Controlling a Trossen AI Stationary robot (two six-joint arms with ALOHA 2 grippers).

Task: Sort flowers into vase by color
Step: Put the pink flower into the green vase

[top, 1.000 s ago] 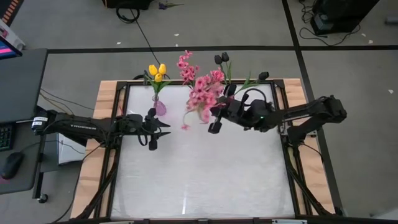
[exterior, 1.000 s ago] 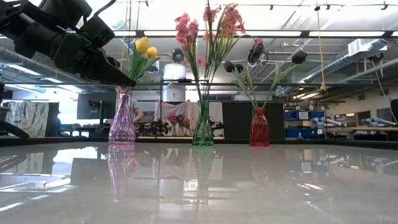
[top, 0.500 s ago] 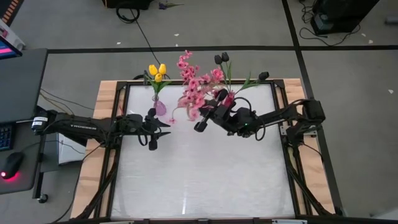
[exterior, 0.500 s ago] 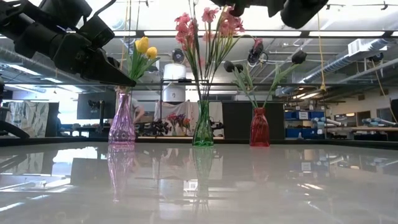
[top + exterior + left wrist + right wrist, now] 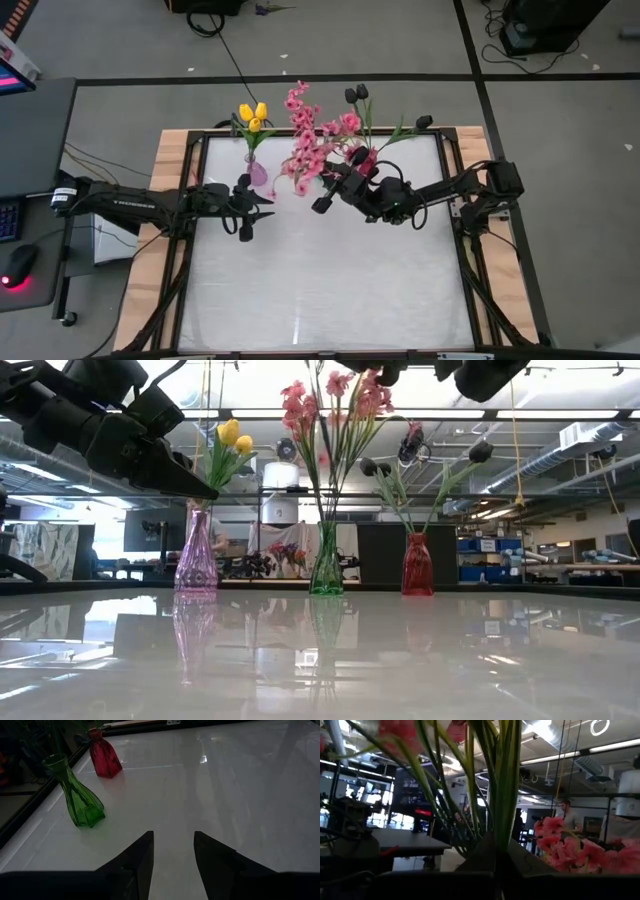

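Three vases stand along the far edge: a purple vase with yellow tulips, a green vase with pink blossoms, and a red vase with dark tulips. My right gripper hangs high over the table by the green vase, tipped upward and shut on a pink spray. My left gripper stands open beside the purple vase, with nothing between its fingers. My right gripper pinches the spray's bundle of green stems between its two shut fingers. The fingers point slantwise upward toward the table's left, roughly along the stems. The blossoms stand beyond the fingertips, clear of the table. The stems' lower end is hidden by the gripper.
A dark frame runs round the white tabletop, whose near half lies bare. The right arm reaches across in front of the red vase. A desk with a mouse stands to the left of the table.
My right gripper has sunk and gone toward the table's left, tipping its fingers further upward, still shut. The pink spray has travelled with it, leftward over the green vase toward the purple one. Most of this happened early; lately it has nearly stopped.
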